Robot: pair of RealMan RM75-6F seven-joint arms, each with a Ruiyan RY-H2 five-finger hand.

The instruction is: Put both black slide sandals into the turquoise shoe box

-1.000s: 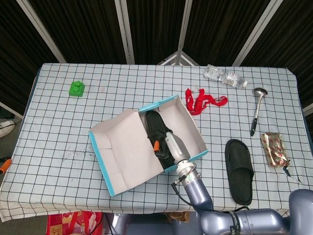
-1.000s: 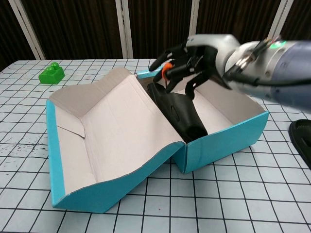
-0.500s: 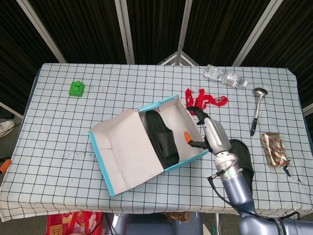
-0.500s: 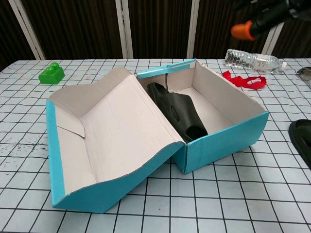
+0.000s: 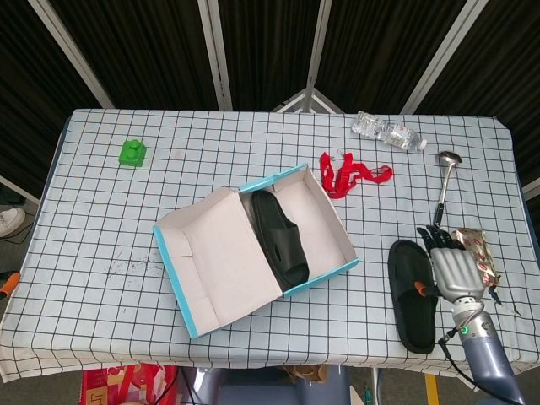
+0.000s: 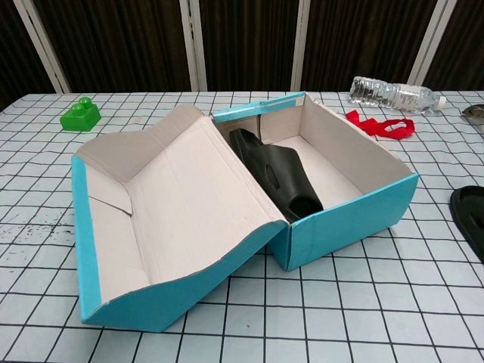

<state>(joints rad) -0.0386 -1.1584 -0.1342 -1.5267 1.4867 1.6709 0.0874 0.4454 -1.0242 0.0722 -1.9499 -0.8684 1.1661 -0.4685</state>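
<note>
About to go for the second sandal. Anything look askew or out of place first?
Nothing damaged or spilled. The sandal in the turquoise box leans tilted against the lid-side wall, not flat. The second sandal lies flat on the table, right hand beside it.

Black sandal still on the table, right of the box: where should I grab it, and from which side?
Take the sandal by its strap band, at the near half, coming from above on its right edge, where the right hand is. It lies flat, sole down, so fingers could hook under the raised band.
</note>
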